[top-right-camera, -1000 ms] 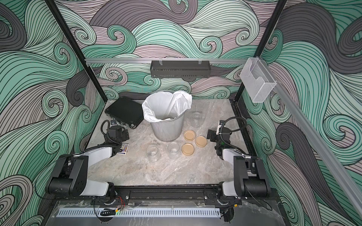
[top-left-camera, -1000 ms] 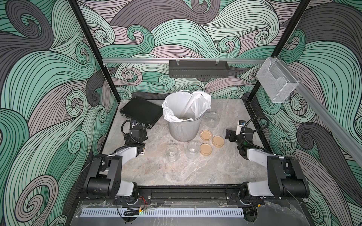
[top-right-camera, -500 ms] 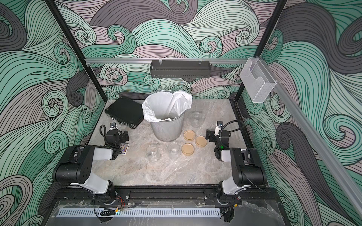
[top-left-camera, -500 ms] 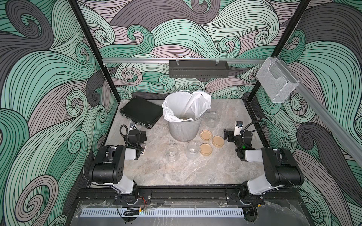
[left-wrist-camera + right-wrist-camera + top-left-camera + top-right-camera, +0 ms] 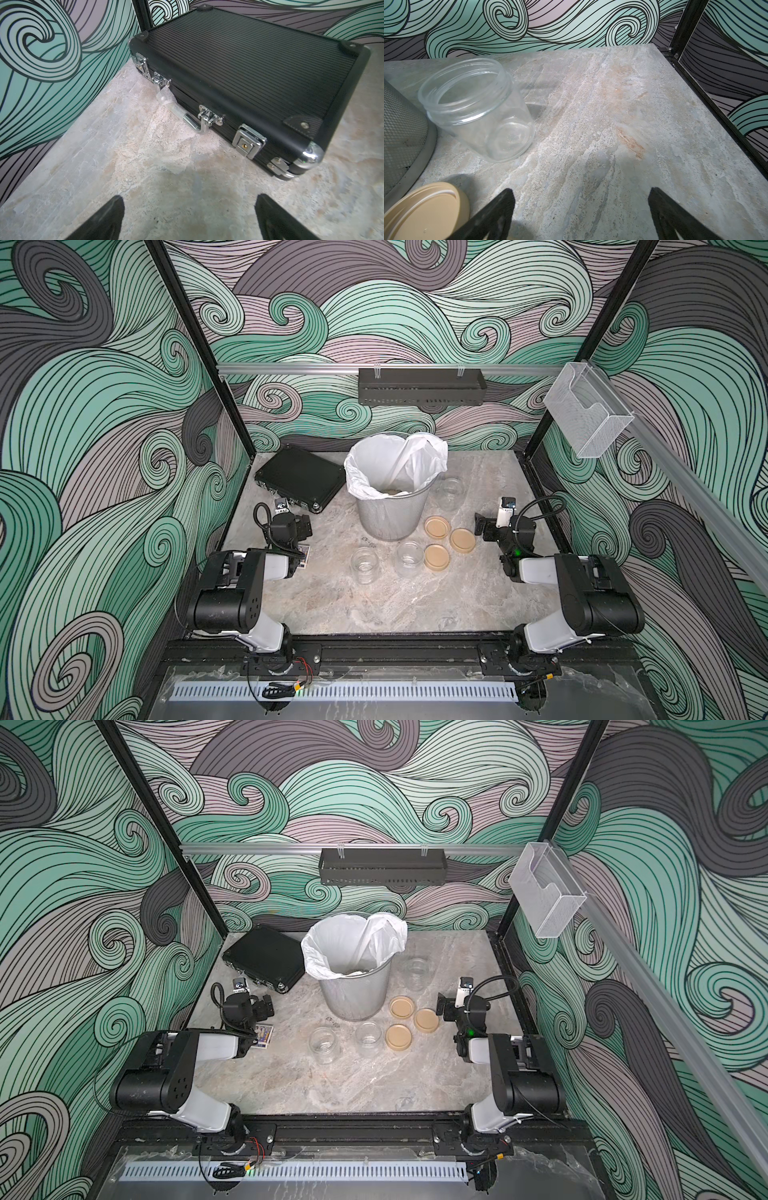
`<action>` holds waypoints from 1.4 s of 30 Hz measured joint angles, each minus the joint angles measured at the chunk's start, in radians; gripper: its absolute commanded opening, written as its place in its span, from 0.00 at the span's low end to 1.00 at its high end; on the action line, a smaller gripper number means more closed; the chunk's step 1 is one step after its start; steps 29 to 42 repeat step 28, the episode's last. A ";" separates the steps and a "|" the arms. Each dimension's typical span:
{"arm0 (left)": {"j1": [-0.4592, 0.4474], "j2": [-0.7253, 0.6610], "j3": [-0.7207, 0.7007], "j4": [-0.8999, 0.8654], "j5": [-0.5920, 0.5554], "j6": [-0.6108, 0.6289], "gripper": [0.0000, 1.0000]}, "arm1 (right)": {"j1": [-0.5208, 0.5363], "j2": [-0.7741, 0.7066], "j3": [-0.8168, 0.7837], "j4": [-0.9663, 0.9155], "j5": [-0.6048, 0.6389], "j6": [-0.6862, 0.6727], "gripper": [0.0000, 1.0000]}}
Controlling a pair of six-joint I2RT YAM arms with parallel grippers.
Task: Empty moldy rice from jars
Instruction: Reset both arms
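In the upper-left corner of the table (image 5: 374, 605) we see the black case (image 5: 301, 479) lying flat with its latches shut, parked there, we judge, because it has no part in the job. A small printed card (image 5: 304, 562) lies below it by the left arm. At the centre stands the wastebasket (image 5: 392, 514), its white liner (image 5: 374, 464) folded over the rim to catch what is poured. A beige patch at the liner's bottom looks to us like the moldy rice (image 5: 392, 491). In front of it, lower in the frame, two of the jars (image 5: 364, 565) stand upright, open and clear, the second jar (image 5: 409, 558) just right of the first. Neither shows grains, so we take them as emptied. To their right the three tan lids (image 5: 437, 526) lie flat in a close cluster, set aside so the mouths are free. The third jar (image 5: 477, 108) stands just beside the basket's right flank, upright and bare inside in the right wrist view. We judge the task all but finished. The left arm is folded low at the left edge, and the left gripper (image 5: 190, 198) hovers above bare table facing the case, jaws wide with nothing between them. The right arm mirrors it at the right edge. The right gripper (image 5: 581, 192) hangs near the lids, jaws spread wide and empty, looking past the third jar toward the back wall.
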 measured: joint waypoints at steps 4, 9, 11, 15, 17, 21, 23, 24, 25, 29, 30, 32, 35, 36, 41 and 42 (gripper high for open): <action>0.000 -0.003 0.000 0.000 0.000 0.000 0.98 | 0.001 0.000 0.000 0.000 0.000 0.000 0.99; 0.000 -0.003 0.000 -0.001 0.000 0.000 0.99 | 0.003 0.000 0.000 0.000 0.000 0.000 0.99; 0.000 -0.003 0.000 -0.001 0.000 0.000 0.98 | 0.004 0.000 0.000 0.000 0.000 -0.001 0.99; 0.000 -0.003 0.000 0.000 0.000 0.000 0.99 | 0.006 0.000 0.000 0.000 0.002 -0.004 0.99; 0.000 -0.003 0.000 0.000 0.000 0.000 0.99 | 0.008 0.000 0.000 0.000 0.003 -0.007 0.99; 0.000 -0.003 0.000 -0.001 0.000 0.000 0.98 | 0.010 0.000 0.000 -0.001 0.005 -0.008 0.99; 0.000 -0.003 0.000 -0.001 0.000 0.000 0.99 | 0.014 0.000 0.003 -0.005 0.010 -0.011 0.99; 0.000 -0.003 0.000 -0.001 0.000 0.000 0.99 | 0.016 0.000 0.004 -0.006 0.012 -0.013 0.99; 0.000 -0.003 0.000 0.000 0.000 0.000 0.99 | 0.019 0.000 0.005 -0.008 0.012 -0.015 0.99; 0.000 -0.003 0.000 0.000 0.000 0.000 0.99 | 0.021 0.000 0.006 -0.008 0.013 -0.018 0.99; 0.000 -0.003 0.000 0.000 0.000 0.000 0.99 | 0.021 0.000 0.006 -0.008 0.013 -0.018 0.99; 0.000 -0.003 0.000 0.000 0.000 0.000 0.99 | 0.021 0.000 0.006 -0.008 0.013 -0.018 0.99; 0.000 -0.003 0.000 0.000 0.000 0.000 0.99 | 0.021 0.000 0.006 -0.008 0.013 -0.018 0.99; 0.000 -0.003 0.000 0.000 0.000 0.000 0.99 | 0.021 0.000 0.006 -0.008 0.013 -0.018 0.99; 0.000 -0.003 0.000 0.000 0.000 0.000 0.99 | 0.021 0.000 0.006 -0.008 0.013 -0.018 0.99; 0.000 -0.003 0.000 0.000 0.000 0.000 0.99 | 0.021 0.000 0.006 -0.008 0.013 -0.018 0.99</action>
